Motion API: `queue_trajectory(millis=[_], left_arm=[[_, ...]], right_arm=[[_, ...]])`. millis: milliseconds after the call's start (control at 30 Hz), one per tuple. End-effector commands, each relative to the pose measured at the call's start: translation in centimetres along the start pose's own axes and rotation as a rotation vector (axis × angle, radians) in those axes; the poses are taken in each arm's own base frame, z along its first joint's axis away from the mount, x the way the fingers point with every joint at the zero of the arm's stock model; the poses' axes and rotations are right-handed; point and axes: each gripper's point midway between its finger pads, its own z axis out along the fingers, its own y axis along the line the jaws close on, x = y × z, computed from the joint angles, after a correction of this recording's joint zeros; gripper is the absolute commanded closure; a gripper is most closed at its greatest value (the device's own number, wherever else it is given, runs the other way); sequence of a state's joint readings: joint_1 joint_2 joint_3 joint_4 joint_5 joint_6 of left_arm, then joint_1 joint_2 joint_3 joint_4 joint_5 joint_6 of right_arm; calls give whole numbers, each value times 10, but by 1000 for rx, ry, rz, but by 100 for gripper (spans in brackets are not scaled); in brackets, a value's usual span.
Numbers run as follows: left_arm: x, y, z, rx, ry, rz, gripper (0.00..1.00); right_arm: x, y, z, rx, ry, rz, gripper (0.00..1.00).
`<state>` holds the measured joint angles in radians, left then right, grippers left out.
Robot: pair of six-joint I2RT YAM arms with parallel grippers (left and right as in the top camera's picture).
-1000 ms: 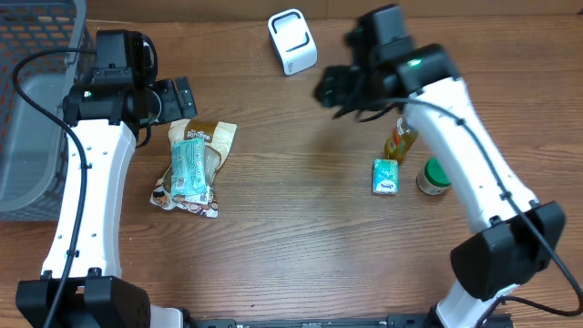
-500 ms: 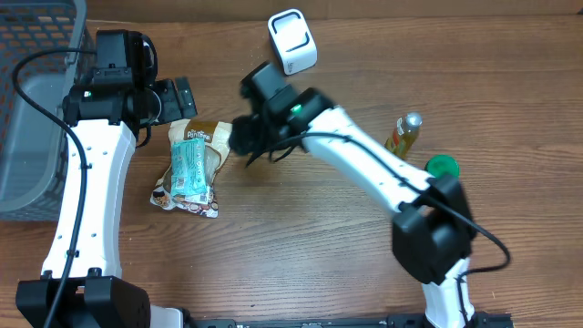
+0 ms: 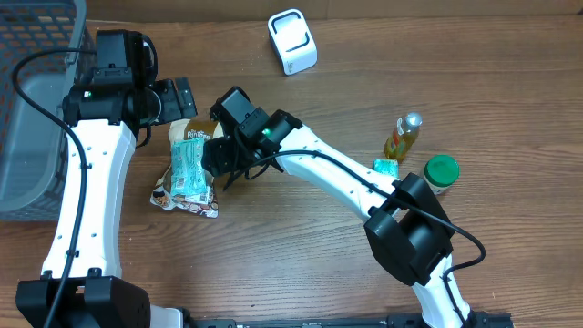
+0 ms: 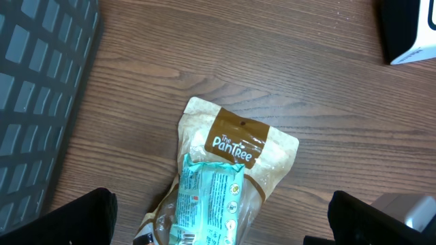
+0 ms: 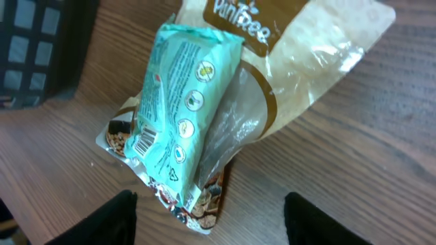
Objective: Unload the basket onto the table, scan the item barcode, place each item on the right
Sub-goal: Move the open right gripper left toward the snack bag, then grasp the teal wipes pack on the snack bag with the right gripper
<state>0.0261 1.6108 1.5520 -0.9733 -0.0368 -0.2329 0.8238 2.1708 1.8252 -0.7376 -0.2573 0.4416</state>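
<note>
A teal packet lies on top of a brown and white PanTree bag on the table, left of the middle. Its barcode shows on the side in the right wrist view. My right gripper hovers open just right of the packets; its fingers straddle the lower end of the teal packet without touching it. My left gripper stands wide open behind the bags, with the PanTree bag below it. The white scanner sits at the back centre.
A grey basket fills the far left edge. At the right stand a small bottle, a green-lidded jar and a small teal box. The right arm stretches across the middle of the table.
The right arm has swung from the back right, near the scanner, leftward to the stacked packets. The left arm and the packets have not moved.
</note>
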Motion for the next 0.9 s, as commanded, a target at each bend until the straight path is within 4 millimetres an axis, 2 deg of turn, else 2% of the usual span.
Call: queue_trajectory(millis=[0, 100, 267, 467, 700, 867], left_arm=[[-6, -5, -4, 12, -16, -1, 0], [-6, -5, -4, 12, -16, -1, 0], [-6, -5, -4, 12, -16, -1, 1], [-6, -5, -4, 12, -16, -1, 0], [-6, -5, -4, 12, -16, -1, 0], [-6, -5, -4, 12, -16, -1, 0]], right_arm=[[-2, -1, 0, -1, -6, -2, 31], [0, 0, 0, -2, -5, -5, 28], [1, 8, 2, -13, -10, -21, 29], [3, 24, 7, -39, -25, -52, 39], [3, 42, 16, -86, -71, -95, 40], [1, 41, 21, -88, -98, -102, 40]])
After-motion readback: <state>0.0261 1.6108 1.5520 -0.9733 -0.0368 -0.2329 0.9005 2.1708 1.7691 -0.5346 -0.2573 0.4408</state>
